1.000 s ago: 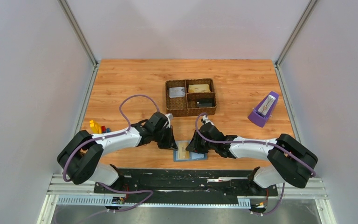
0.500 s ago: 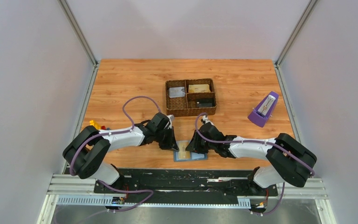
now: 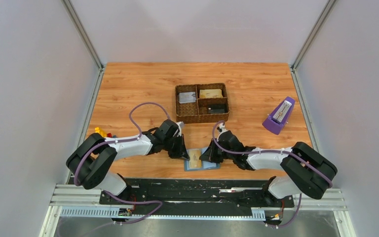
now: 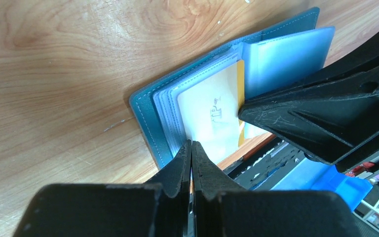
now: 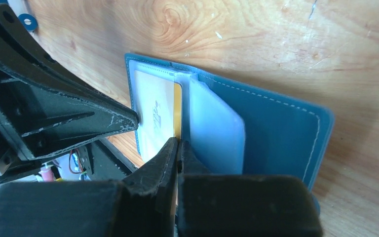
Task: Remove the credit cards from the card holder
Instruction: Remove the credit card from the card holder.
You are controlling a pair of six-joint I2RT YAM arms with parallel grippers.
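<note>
The card holder (image 3: 208, 165) lies open near the table's front edge, teal outside with pale blue clear pockets (image 4: 269, 59) inside. A gold-yellow credit card (image 5: 177, 101) shows as a narrow strip beside its paler part (image 4: 208, 114) in the pockets. My left gripper (image 4: 191, 146) is shut on the near edge of the holder's left pocket stack. My right gripper (image 5: 177, 143) is shut on the gold card's edge, next to a raised blue pocket flap (image 5: 216, 131). From above, the left gripper (image 3: 182, 152) and the right gripper (image 3: 207, 155) face each other over the holder.
A brown woven divided tray (image 3: 187, 117) with small items stands behind the grippers. A purple metronome (image 3: 279, 116) is at the right. Yellow and red toy blocks (image 3: 101, 132) lie at the left edge. A black rail (image 3: 192, 185) runs just beyond the table's near edge.
My right arm has shifted slightly to the right, its wrist drawing back from the holder's middle. The left arm's elbow moved in a second ago and has held still since.
</note>
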